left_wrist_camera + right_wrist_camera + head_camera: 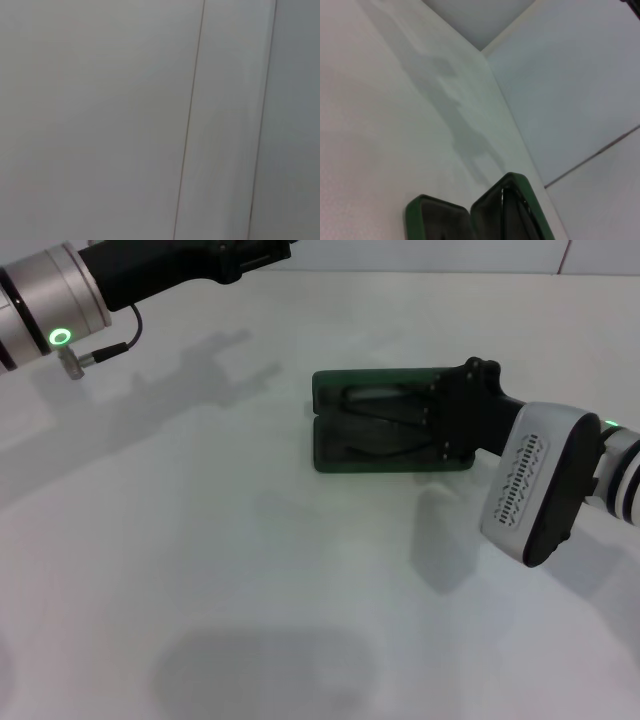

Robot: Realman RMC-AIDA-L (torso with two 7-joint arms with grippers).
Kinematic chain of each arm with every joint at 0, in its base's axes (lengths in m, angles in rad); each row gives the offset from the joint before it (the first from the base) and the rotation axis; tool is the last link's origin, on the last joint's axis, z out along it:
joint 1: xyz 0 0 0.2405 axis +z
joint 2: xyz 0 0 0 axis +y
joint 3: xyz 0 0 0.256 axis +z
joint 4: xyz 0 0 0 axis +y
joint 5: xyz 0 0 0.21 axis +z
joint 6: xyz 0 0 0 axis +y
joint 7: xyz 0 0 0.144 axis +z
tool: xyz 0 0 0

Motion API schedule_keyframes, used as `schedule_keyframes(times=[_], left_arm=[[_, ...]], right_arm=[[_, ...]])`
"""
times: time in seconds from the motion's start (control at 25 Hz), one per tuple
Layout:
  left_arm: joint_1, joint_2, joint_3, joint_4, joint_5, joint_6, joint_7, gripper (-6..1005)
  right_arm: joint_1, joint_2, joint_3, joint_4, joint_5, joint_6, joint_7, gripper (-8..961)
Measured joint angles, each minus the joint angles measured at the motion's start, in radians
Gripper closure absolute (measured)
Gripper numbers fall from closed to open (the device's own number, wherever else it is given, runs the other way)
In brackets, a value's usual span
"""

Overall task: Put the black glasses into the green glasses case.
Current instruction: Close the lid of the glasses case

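Observation:
The green glasses case [330, 430] lies open in the middle of the white table, both halves facing up. Thin black lines of the black glasses [375, 400] show inside it, across the dark lining. My right gripper [440, 425] reaches in from the right and covers the case's right end, low over it. In the right wrist view the open case [415, 212] shows its green rim, with a slim black part of the glasses [503, 207] in one half. My left arm [60, 300] is raised at the far left; its gripper is out of view.
The white table [250, 570] spreads around the case on all sides. A pale wall [570, 75] rises behind the table's far edge. The left wrist view shows only a wall panel seam [190, 120].

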Motion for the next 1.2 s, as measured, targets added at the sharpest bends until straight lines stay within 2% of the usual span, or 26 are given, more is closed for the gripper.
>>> schedule_keyframes(times=[0.76,0.84,1.0,1.12,1.2], left_arm=[[0.003,0.000,0.000,-0.001,0.000,-0.001,0.000,173],[0.004,-0.001,0.000,-0.001,-0.001,-0.001,0.000,173],[0.006,-0.001,0.000,-0.001,-0.002,-0.001,0.000,173],[0.006,-0.001,0.000,-0.001,0.007,-0.007,-0.001,173],[0.006,0.003,0.006,0.000,0.038,-0.007,-0.006,173]], right_arm=[[-0.004,0.000,-0.029,0.008,0.048,-0.015,0.012,797],[-0.007,-0.002,-0.021,0.008,0.074,-0.055,0.012,797],[-0.019,-0.008,0.054,0.040,0.153,-0.256,0.025,796],[-0.018,-0.009,0.168,0.101,0.192,-0.435,0.097,796],[-0.001,-0.008,0.293,0.184,0.235,-0.567,0.178,795]])
